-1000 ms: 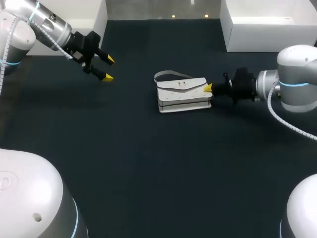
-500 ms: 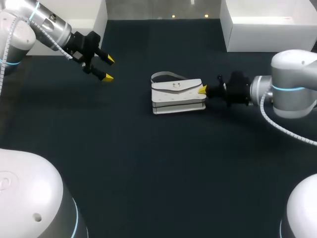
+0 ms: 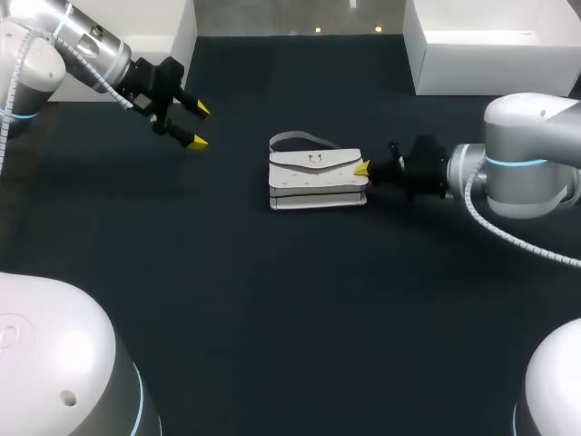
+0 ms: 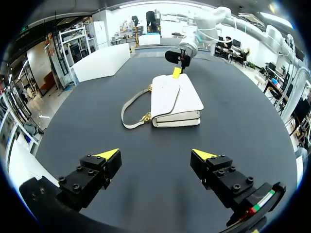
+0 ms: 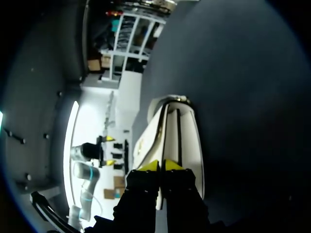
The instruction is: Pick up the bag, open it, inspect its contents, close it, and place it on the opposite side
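Observation:
A white handbag lies flat near the middle of the dark table, its strap looped on the far side. My right gripper is at the bag's right end. In the right wrist view its yellow tips stand nearly together, pinching a thin edge of the bag's flap. My left gripper hangs open above the table at the far left, well apart from the bag. From the left wrist, the bag lies ahead of the open left gripper, with the right gripper at its far end.
A white box stands at the back right of the table, and another white box at the back left. Dark tabletop stretches in front of the bag.
The right gripper and the bag have slid together to the left across the table. The left arm has kept still.

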You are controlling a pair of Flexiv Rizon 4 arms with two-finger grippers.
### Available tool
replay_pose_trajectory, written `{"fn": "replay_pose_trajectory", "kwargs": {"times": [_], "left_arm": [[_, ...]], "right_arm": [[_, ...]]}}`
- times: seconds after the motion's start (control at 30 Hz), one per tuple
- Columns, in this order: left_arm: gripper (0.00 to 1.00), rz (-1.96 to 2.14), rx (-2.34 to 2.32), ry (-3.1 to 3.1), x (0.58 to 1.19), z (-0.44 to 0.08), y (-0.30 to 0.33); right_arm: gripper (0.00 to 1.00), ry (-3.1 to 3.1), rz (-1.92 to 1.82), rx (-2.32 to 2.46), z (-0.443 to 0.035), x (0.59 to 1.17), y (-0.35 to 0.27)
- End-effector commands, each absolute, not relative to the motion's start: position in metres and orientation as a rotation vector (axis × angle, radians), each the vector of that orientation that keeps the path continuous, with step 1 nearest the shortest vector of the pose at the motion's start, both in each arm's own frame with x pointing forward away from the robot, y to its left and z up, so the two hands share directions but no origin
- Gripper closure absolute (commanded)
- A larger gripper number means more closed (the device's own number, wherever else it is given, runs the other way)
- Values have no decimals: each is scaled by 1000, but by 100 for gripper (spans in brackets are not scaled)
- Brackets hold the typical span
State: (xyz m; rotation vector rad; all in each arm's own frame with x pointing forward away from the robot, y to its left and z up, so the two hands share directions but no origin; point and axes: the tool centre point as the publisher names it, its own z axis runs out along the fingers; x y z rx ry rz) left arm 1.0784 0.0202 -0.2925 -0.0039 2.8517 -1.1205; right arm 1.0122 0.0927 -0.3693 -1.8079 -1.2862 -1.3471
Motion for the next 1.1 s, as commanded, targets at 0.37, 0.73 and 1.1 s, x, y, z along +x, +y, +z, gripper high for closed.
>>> {"fn": "replay_pose_trajectory", "kwargs": {"times": [0.37,0.73,1.1], "left_arm": [[0,-1123,-4,2848,1079,-294,20],[0,-1123,-4,2848,1079,-294,20],[0,-1123,-4,2848,1079,-294,20]], "right_arm": [[58,-1271,-1318,-1793,-376,1017,99],[54,-1306,-1203,-1789,-366,1013,85],[51,-1362,-1015,-1731,-367,1014,66]]}}
